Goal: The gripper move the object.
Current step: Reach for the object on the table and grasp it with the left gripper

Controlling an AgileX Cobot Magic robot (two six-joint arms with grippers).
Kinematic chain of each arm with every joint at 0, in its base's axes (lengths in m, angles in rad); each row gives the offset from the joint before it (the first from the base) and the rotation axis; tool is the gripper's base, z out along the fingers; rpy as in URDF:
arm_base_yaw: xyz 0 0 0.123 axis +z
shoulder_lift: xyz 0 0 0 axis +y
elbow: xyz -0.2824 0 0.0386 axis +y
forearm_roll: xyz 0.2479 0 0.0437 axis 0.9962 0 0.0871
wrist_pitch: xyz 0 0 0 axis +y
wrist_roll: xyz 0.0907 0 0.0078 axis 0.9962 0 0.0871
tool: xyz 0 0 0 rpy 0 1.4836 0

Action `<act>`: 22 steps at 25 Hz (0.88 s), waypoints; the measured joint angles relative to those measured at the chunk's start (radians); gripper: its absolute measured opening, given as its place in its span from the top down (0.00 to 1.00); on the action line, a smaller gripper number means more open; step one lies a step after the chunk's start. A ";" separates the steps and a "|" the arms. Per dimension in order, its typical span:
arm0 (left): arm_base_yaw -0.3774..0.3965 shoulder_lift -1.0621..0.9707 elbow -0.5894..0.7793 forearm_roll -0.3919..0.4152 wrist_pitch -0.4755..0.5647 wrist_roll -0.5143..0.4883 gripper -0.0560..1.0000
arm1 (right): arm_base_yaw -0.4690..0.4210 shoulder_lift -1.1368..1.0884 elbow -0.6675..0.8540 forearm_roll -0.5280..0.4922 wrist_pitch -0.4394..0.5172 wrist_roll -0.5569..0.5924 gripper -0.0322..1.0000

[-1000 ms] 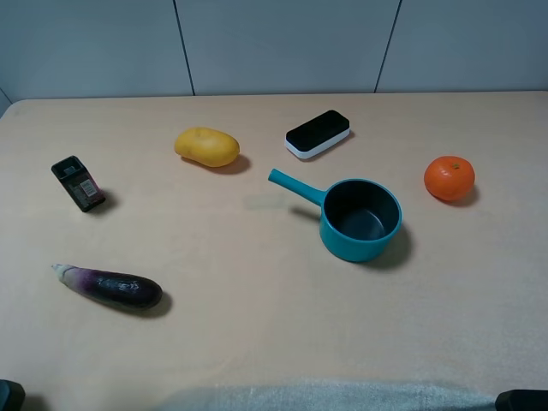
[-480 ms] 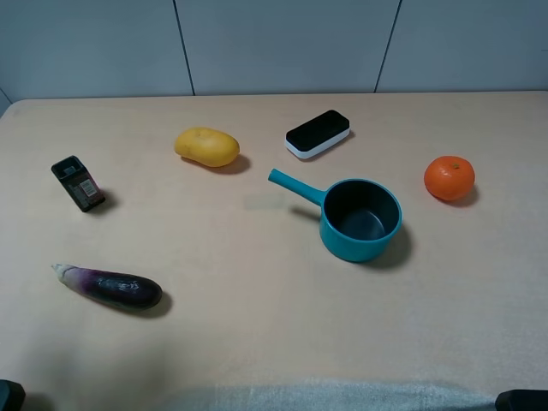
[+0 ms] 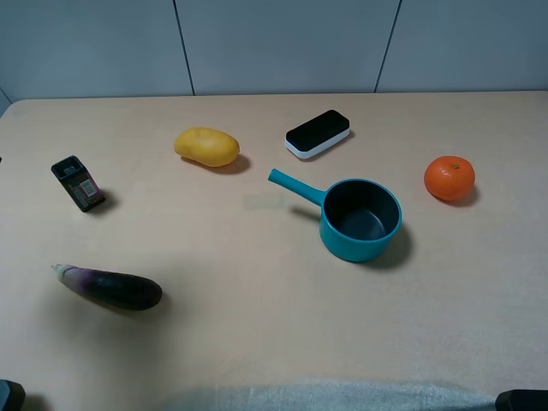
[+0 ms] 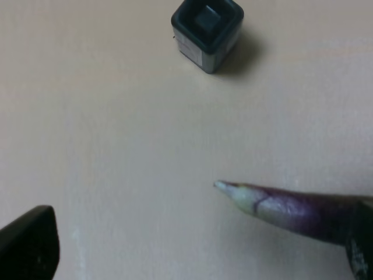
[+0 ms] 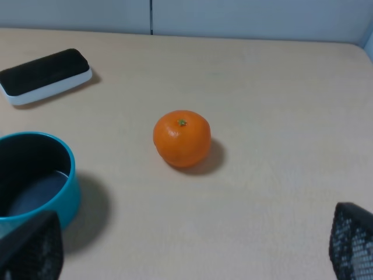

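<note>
The small black box (image 3: 78, 183) with a reddish-white label lies at the table's left side, past the eggplant. In the left wrist view the box (image 4: 207, 26) stands well ahead of my left gripper (image 4: 195, 251). That gripper is open and empty, with one dark fingertip (image 4: 29, 245) at each side of the frame. The eggplant's pale tip (image 4: 233, 189) lies between the fingers. My right gripper (image 5: 192, 248) is open and empty, over the table near the orange (image 5: 182, 138). Neither gripper shows clearly in the exterior high view.
A purple eggplant (image 3: 110, 287) lies front left. A yellow fruit (image 3: 206, 146) and a black-and-white flat device (image 3: 318, 133) lie at the back. A teal saucepan (image 3: 360, 218) sits in the middle and an orange (image 3: 449, 177) to the right.
No object has moved. The shading around the eggplant has shifted a little, and a tiny dark spot has appeared at the left edge.
</note>
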 joint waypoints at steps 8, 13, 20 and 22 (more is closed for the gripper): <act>0.000 0.163 -0.103 0.054 -0.007 0.003 0.01 | 0.000 0.000 0.000 0.000 0.000 0.000 0.30; 0.000 0.247 -0.165 0.074 -0.007 0.003 0.01 | 0.000 0.000 0.000 0.000 0.000 0.000 0.30; 0.000 0.384 -0.208 0.077 -0.007 0.061 0.01 | 0.000 0.000 0.000 0.000 0.000 0.000 0.30; 0.000 0.397 -0.208 0.077 -0.008 0.116 0.01 | 0.000 0.000 0.000 0.000 0.000 0.000 0.30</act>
